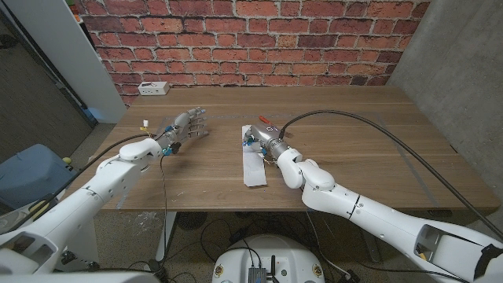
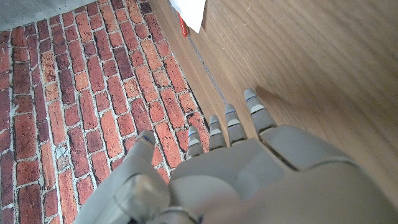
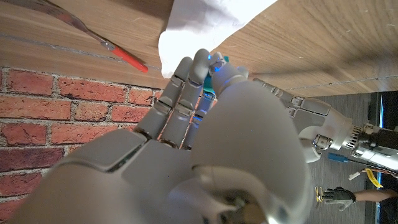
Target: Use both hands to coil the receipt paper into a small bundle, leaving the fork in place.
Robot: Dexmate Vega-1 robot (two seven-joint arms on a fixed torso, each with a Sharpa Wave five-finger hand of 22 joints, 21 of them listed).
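Your right hand point(image 1: 259, 138) sits on the far end of the white strip of receipt paper point(image 1: 254, 168), which lies flat at the middle of the wooden table point(image 1: 354, 134), running back from those fingers toward the near edge. The right wrist view shows what the head view cannot: the fingers curled down together onto the paper's end point(image 3: 205, 22), with the red-handled metal fork point(image 3: 106, 45) just beyond the fingertips. Whether they pinch the paper or only press it, you cannot tell.

Your left hand point(image 1: 185, 128) is well apart from the paper, fingers spread and holding nothing; its wrist view shows bare wood past the fingertips point(image 2: 252, 99) and a paper corner point(image 2: 191, 12) cut off at the frame edge.
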